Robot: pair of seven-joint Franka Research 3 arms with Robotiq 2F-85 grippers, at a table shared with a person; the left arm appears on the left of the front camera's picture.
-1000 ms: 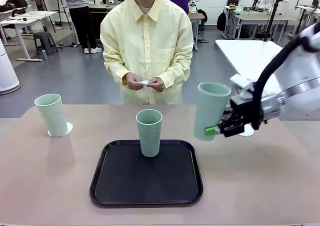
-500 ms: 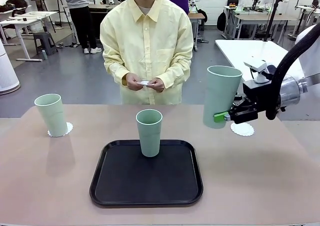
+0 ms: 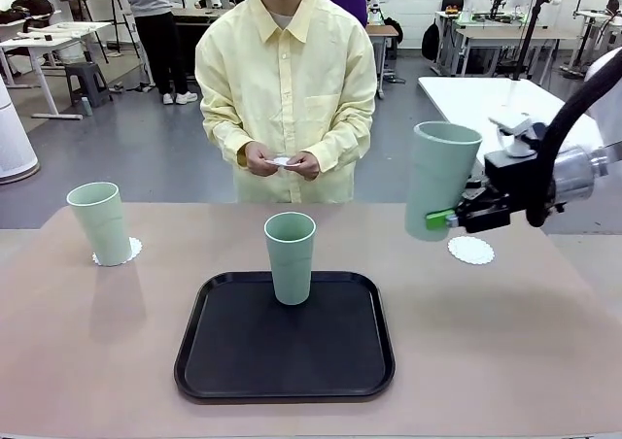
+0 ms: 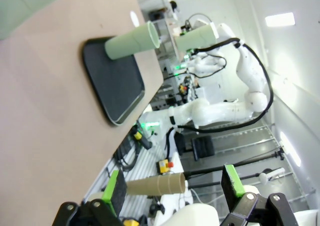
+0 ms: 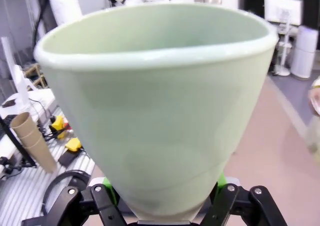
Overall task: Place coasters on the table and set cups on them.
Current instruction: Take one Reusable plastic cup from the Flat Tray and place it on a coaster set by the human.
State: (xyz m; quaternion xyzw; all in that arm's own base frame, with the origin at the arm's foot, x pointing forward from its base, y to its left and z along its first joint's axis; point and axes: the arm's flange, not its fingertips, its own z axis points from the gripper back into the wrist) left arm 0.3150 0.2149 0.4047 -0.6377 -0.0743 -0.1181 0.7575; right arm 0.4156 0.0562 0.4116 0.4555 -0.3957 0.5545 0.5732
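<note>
The left gripper (image 4: 172, 186) holds its green pads (image 4: 114, 191) wide apart. On the tan table (image 4: 45, 111), one cup (image 4: 132, 40) stands on the black tray (image 4: 112, 81) and another cup (image 4: 25, 8) stands at the left. A third cup (image 4: 197, 36) hangs in the air at the right, by the right arm (image 4: 252, 86).

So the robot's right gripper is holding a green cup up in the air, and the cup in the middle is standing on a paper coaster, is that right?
Not quite: the middle cup stands on the black tray, not on a paper coaster, as the front view shows. The right gripper does hold a green cup up in the air.
</note>
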